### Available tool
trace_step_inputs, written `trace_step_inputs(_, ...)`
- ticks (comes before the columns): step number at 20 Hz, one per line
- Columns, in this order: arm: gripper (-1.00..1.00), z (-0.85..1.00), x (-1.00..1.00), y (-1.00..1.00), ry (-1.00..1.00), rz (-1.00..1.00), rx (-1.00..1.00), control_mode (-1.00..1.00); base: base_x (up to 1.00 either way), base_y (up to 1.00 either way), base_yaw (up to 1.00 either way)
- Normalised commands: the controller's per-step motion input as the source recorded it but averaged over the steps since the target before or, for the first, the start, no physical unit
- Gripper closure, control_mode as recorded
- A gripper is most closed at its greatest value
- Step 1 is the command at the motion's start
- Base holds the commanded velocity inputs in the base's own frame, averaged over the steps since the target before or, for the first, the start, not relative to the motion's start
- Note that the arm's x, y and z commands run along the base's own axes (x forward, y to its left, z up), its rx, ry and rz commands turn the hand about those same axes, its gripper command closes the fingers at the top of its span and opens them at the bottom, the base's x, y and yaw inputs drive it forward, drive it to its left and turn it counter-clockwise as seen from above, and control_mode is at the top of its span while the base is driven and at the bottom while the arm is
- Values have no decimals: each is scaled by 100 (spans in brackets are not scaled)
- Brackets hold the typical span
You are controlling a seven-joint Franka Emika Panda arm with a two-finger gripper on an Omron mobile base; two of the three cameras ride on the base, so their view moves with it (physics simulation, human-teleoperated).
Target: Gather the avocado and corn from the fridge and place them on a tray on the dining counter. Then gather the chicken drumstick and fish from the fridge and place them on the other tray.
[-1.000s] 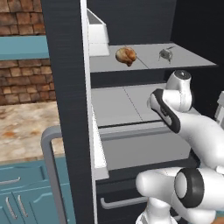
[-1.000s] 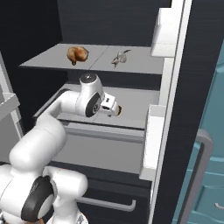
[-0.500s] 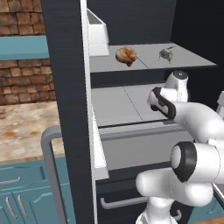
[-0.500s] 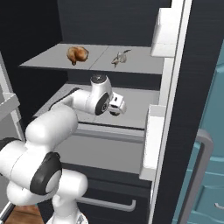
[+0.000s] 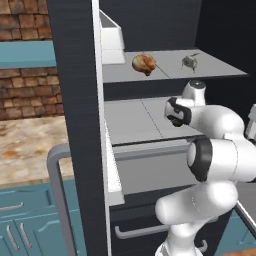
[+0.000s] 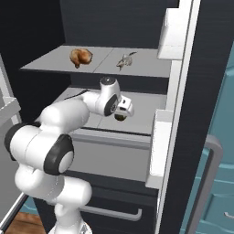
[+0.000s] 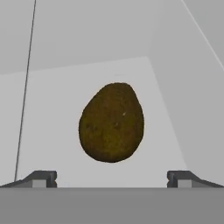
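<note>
Step in hand: picking the avocado (image 7: 111, 123), first item for the tray. Gripper (image 7: 111, 179) was inside the fridge (image 6: 201, 68) over the lower shelf (image 5: 135, 120), fingers spread wide, nothing held. In the hand view the avocado lay on the shelf floor at 12 o'clock from the tips, centred between them but apparently not yet within reach. Chicken drumstick (image 5: 144, 64) and fish (image 5: 189, 61) sat on the upper shelf, untouched. Next, prob.: advance straight, then clamp.
</note>
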Motion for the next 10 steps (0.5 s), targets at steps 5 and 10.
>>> trace_step_inputs(5, -100, -20, 50, -6, 5, 0, 0, -100, 0, 0, 0)
trace_step_inputs(10, -100, -21, 27, -7, 1, 0, 0, -100, 0, 0, 0)
